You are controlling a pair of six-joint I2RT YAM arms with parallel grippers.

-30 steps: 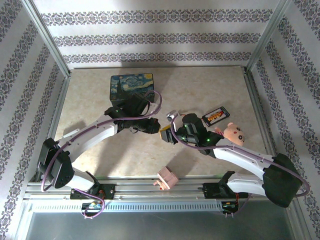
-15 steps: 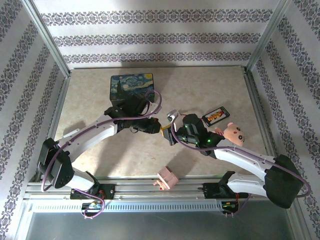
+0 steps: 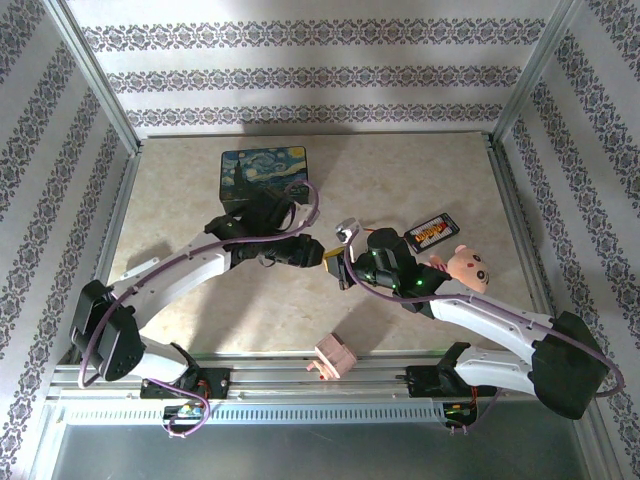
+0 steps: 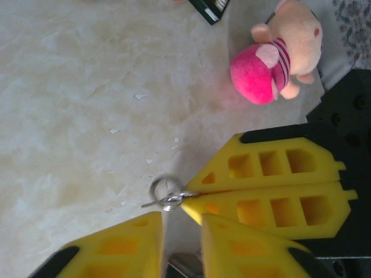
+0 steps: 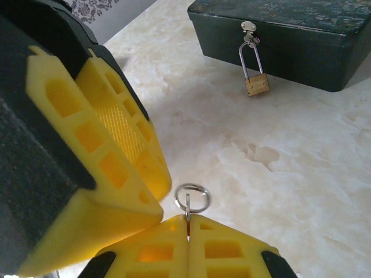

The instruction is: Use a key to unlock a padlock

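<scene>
Top view: the left fingers [image 3: 322,258] and right fingers [image 3: 343,272] meet tip to tip near the middle of the worktop [image 3: 420,180]. A painted box [image 3: 265,174] sits toward the far left corner, a plush pig [image 3: 466,265] and a dark packet [image 3: 432,232] toward the right edge, and a wooden block [image 3: 337,355] at the near edge. Left wrist view: the left fingers [image 4: 148,234] stand partly open and seem to hold nothing. Just beyond their tips, the right fingers [image 4: 255,202] are pressed together on the key [image 4: 174,200]. Right wrist view: the right fingers [image 5: 223,246] pinch the key [image 5: 187,215] below its ring [image 5: 192,198], with the left fingers [image 5: 124,136] just beside. The padlock [image 5: 255,83] hangs closed from the box's clasp [image 5: 249,30], well apart from the key.
</scene>
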